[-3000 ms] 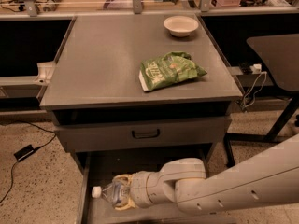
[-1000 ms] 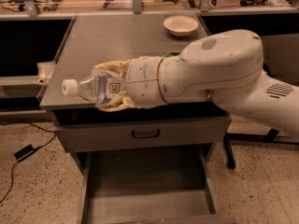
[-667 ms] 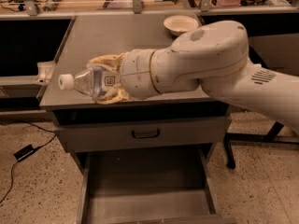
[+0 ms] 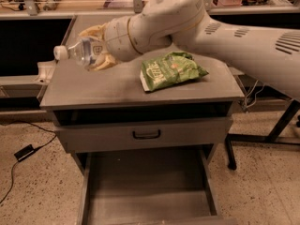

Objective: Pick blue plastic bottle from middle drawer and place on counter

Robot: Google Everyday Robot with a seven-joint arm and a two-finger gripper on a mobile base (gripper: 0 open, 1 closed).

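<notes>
While middle drawer [image 4: 145,184] sits open below, hand [image 4: 96,48] pinches blue plastic bottle [image 4: 75,51] above surface [image 4: 93,89] left side; snack bag [image 4: 171,71] right.

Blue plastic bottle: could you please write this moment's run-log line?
end effector above counter left; grips blue plastic bottle; middle drawer open

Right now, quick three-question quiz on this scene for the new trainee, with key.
1. True or false: the blue plastic bottle lies in the middle drawer.
2. The hand is over which part of the counter? A) left B) right C) front middle
3. Fill in: right of the hand, a green ____ lies on the counter.
Key: 1 false, the hand holds it; 2 A; 3 snack bag.
</notes>
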